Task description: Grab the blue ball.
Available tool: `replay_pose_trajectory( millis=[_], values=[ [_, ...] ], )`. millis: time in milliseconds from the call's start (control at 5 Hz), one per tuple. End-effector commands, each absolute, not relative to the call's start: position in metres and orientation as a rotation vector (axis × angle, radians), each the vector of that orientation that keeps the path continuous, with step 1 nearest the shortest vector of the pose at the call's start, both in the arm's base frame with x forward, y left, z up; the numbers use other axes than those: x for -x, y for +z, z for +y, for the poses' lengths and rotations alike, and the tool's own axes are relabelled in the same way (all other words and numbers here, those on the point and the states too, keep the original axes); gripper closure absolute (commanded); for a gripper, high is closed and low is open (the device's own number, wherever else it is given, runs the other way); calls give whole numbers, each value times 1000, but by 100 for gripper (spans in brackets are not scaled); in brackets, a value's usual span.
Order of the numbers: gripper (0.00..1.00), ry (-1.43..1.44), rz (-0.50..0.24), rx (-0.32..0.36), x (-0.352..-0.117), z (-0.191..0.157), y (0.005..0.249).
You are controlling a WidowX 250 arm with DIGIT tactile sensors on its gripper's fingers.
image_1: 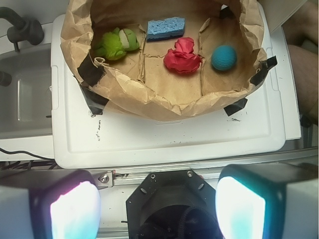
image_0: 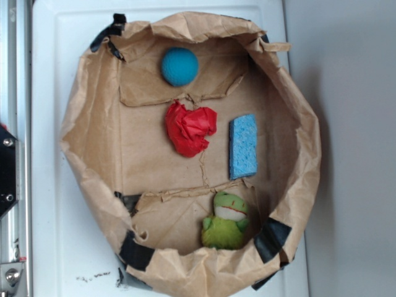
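Exterior view gives you a top-down look at a crumpled brown paper bag tray (image_0: 86, 154), its rolled walls patched with strips of black tape (image_0: 133, 250), sitting on a white plastic surface (image_0: 52, 80). Your target, the small round teal-blue ball (image_0: 180, 66), lies at the far end of the tray floor, close to the top wall and resting on a folded paper flap. Just below it, nearly touching, you have a crumpled red paper wad (image_0: 189, 129) near the middle of the floor. To the right of the wad, apart from it, a flat light-blue rectangular sponge (image_0: 243, 146) lies lengthwise beside the right wall. At the near end a green plush frog toy (image_0: 226, 223) leans against the bottom wall. A black part of the robot shows at the left edge, well outside the tray. In the wrist view you see the same tray from the side: the ball (image_1: 224, 58) sits at the right, the red wad (image_1: 183, 56) just left of it, the sponge (image_1: 166, 28) against the far wall, and the frog (image_1: 117, 44) at the left. Your gripper (image_1: 158, 209) hangs well short of the tray, outside its near wall, short of the white surface; its two glowing finger pads (image_1: 74, 211) stand wide apart with nothing between them.
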State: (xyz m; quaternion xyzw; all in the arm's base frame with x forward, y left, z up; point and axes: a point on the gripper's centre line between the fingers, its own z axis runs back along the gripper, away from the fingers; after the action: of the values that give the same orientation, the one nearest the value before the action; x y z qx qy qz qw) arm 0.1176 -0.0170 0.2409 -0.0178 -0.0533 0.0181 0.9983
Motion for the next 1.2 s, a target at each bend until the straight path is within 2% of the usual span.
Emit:
replay_pose_trajectory(
  millis=[0, 200, 400, 600, 800, 1000],
  values=[
    [0, 248, -174, 17, -146, -16, 232],
    [0, 411, -205, -5, -177, -8, 218],
    [0, 614, -224, -74, -213, 7, 198],
    [0, 830, -215, -118, -228, 37, 182],
    [0, 943, -160, -137, -223, 54, 174],
    [0, 943, -160, -137, -223, 54, 174]
  ],
)
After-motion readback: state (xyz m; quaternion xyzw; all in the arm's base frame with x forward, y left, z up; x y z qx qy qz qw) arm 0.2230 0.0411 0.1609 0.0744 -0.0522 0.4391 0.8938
